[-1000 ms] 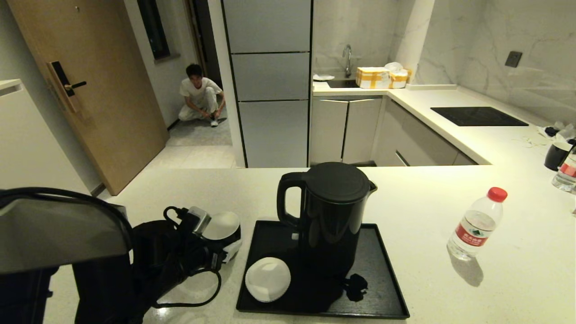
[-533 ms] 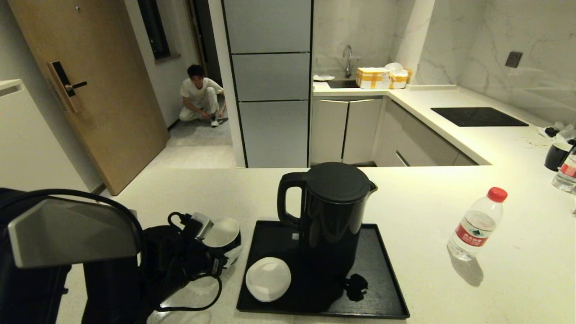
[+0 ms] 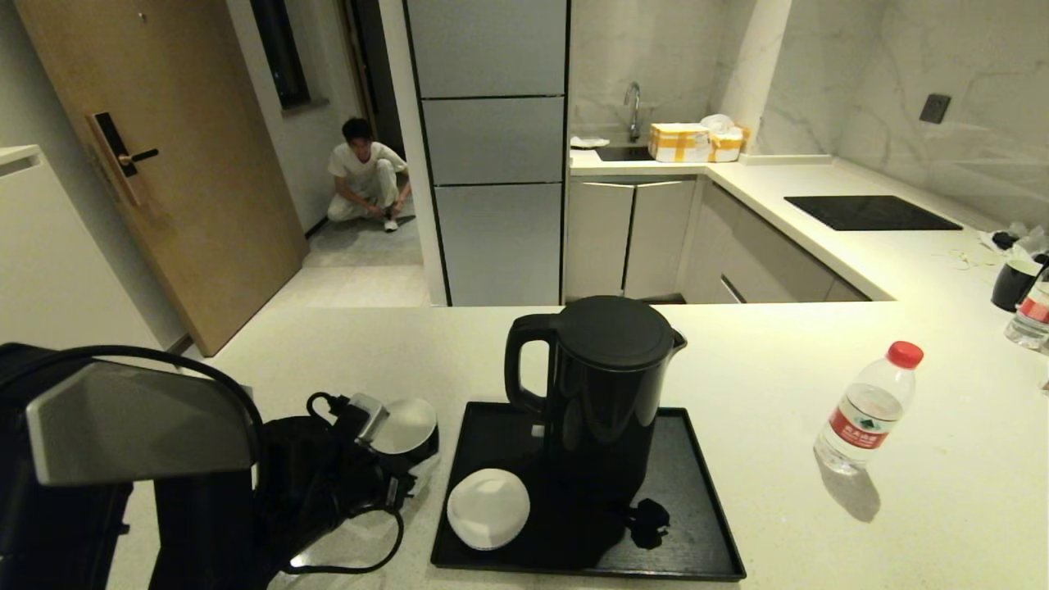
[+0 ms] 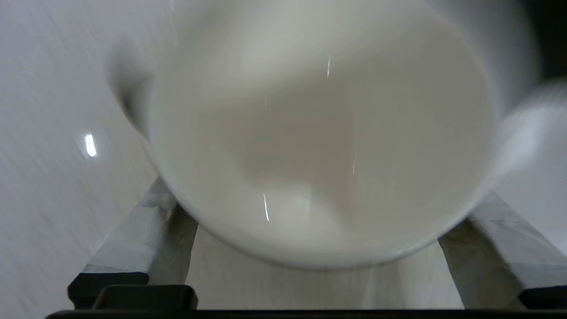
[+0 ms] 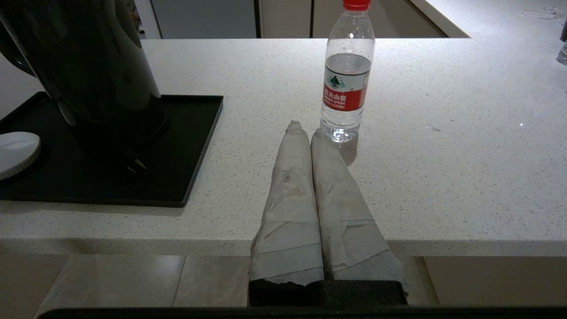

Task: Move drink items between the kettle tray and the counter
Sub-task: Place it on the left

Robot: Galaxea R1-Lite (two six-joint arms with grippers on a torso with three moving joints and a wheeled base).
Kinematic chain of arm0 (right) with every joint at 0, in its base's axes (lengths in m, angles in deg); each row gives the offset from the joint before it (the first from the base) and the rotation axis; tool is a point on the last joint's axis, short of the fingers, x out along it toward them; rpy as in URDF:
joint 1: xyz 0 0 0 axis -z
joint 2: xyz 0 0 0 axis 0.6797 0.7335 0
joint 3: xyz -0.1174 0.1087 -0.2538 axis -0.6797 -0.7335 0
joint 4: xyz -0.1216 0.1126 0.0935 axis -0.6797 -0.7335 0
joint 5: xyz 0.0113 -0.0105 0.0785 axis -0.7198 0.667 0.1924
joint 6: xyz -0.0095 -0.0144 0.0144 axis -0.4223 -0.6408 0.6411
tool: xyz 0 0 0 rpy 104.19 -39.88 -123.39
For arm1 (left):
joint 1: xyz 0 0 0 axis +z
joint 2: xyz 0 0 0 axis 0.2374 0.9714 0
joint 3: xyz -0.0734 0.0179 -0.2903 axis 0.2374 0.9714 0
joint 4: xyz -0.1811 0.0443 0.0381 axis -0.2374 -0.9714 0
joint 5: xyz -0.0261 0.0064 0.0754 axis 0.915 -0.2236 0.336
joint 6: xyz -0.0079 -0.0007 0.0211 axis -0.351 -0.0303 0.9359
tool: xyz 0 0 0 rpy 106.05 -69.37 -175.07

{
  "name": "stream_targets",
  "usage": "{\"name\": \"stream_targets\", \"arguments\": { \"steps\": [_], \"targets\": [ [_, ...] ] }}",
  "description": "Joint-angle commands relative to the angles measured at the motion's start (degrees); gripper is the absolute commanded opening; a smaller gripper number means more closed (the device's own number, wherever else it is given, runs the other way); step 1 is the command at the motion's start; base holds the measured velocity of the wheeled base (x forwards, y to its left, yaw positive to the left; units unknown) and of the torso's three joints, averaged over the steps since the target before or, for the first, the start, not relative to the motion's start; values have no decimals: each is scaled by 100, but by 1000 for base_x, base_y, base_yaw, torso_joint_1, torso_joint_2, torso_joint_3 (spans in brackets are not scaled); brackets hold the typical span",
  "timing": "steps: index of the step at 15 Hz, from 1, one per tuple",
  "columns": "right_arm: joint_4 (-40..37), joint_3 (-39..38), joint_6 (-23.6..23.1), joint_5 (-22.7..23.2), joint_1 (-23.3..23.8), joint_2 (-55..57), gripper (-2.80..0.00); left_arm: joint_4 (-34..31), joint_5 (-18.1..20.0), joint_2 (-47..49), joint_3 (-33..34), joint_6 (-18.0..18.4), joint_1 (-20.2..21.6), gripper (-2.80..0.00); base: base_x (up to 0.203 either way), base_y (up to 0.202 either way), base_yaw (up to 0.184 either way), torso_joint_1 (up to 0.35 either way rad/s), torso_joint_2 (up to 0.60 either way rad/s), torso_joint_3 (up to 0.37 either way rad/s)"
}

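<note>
My left gripper (image 3: 383,447) is shut on the black handled cup (image 3: 407,426), white inside, holding it tilted just above the counter (image 3: 762,352) to the left of the black kettle tray (image 3: 697,492). In the left wrist view the cup's white inside (image 4: 319,133) fills the picture between the two taped fingers (image 4: 133,239). The small water bottle (image 3: 867,410) with red cap and label stands on the counter to the right of the tray. My right gripper (image 5: 305,129) is shut and empty, well above the counter near its front edge, its tips well short of the bottle (image 5: 346,84).
The tall black kettle (image 3: 606,385) and a white saucer (image 3: 488,508) sit on the tray, with the kettle's plug beside them. A second cup (image 3: 1014,283) and bottle (image 3: 1034,315) stand at the far right. A black cooktop (image 3: 869,211) lies further back.
My left arm has shifted a little rightward and lowered the cup slightly beside the tray. The bottle, kettle and saucer have not moved.
</note>
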Motion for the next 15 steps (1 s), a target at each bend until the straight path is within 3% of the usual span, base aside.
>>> {"name": "stream_targets", "arguments": {
  "steps": [1, 9, 15],
  "targets": [
    [0, -9, -4, -4, 2, 0, -280, 101, 9, 15, 7, 5, 0, 0, 0, 0, 0, 0, 0, 0],
    [0, -9, -4, -4, 2, 0, -280, 101, 1, 5, 44, -12, 0, 0, 0, 0, 0, 0, 0, 0],
    [0, -9, -4, -4, 2, 0, -280, 101, -8, -335, 781, -39, 0, 0, 0, 0, 0, 0, 0, 0]
  ]
}}
